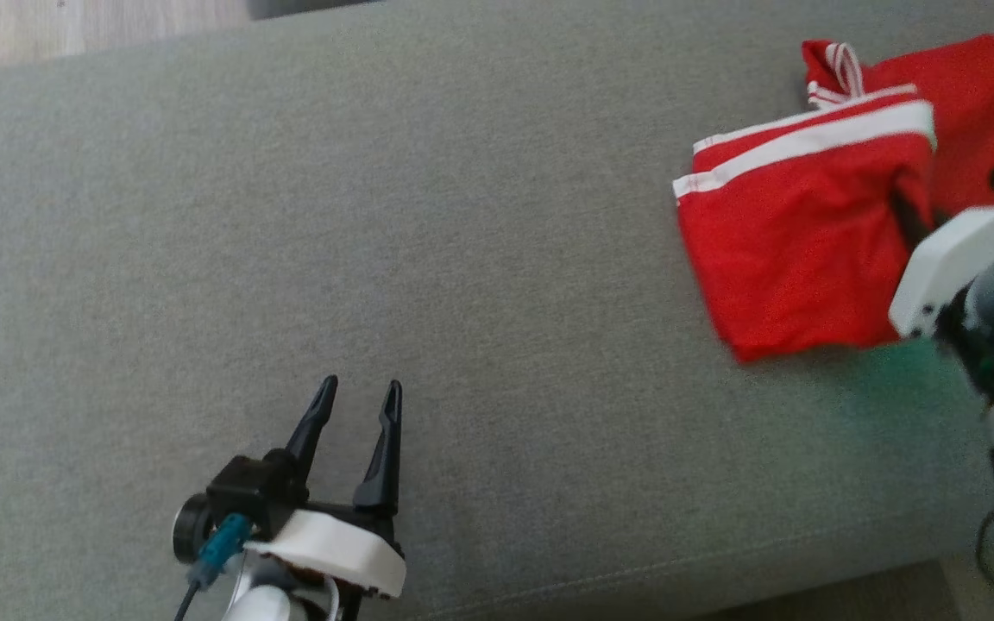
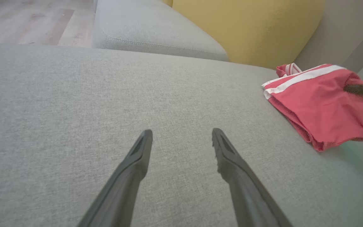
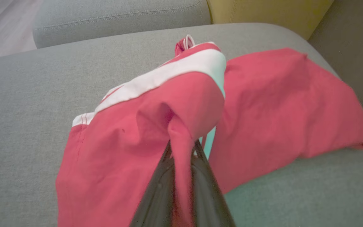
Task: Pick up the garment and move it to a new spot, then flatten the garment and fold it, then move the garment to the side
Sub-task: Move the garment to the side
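Right claw (image 3: 183, 145) clamps a fold of the red garment (image 1: 790, 250) near the right edge of the sofa cushion (image 1: 376, 216), left claw (image 1: 357, 392) wide and idle: best lift fully clear before carrying.

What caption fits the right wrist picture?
Right gripper, jaws shut, pinching a fold of the red garment on the grey sofa cushion.

No text, label, brand, number or sign can be read anywhere here; the red garment (image 1: 799, 233) carries only plain white stripes.
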`<state>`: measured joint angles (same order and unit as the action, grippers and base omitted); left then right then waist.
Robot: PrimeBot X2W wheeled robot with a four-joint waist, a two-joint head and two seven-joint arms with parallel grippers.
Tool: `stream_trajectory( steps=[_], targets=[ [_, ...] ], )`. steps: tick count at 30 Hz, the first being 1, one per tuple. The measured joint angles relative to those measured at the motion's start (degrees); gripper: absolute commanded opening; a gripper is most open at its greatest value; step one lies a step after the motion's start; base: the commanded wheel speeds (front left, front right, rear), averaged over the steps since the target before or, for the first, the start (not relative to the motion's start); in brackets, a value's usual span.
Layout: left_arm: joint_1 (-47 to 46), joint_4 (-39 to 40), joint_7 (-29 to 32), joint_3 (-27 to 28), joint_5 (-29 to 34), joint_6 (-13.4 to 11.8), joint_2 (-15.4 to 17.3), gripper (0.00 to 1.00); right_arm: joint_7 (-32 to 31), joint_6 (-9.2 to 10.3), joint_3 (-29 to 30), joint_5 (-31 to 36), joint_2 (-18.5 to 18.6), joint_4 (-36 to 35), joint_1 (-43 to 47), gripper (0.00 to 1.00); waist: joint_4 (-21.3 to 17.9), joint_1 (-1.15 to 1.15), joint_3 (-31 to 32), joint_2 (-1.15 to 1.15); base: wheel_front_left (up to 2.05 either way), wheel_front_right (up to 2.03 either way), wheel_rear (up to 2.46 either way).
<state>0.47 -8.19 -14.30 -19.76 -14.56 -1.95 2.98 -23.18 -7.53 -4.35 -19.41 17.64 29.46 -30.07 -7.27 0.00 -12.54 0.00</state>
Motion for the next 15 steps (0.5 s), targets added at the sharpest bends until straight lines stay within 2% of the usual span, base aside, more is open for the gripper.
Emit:
stream_trajectory(
  steps=[5,12,15],
  targets=[
    [-1.04,-0.37,0.00,0.00,0.90,0.01,0.00,1.00,-0.24,0.00,0.31,2.54,2.30,0.43,-6.13,0.00,1.55,0.00,-1.59,0.00,0.00,0.00,0.00],
    [-1.03,0.46,0.00,0.13,1.49,0.01,0.01,1.00,-4.77,0.00,5.81,6.62,11.59,3.80,-9.63,0.00,5.75,0.00,-3.55,0.00,0.00,0.00,0.00],
    [-0.98,0.55,0.00,0.23,2.31,0.37,0.01,1.00,-5.75,0.00,9.82,9.95,13.39,6.10,-10.05,0.00,7.30,0.00,-4.30,0.00,0.00,0.00,0.00]
  ],
)
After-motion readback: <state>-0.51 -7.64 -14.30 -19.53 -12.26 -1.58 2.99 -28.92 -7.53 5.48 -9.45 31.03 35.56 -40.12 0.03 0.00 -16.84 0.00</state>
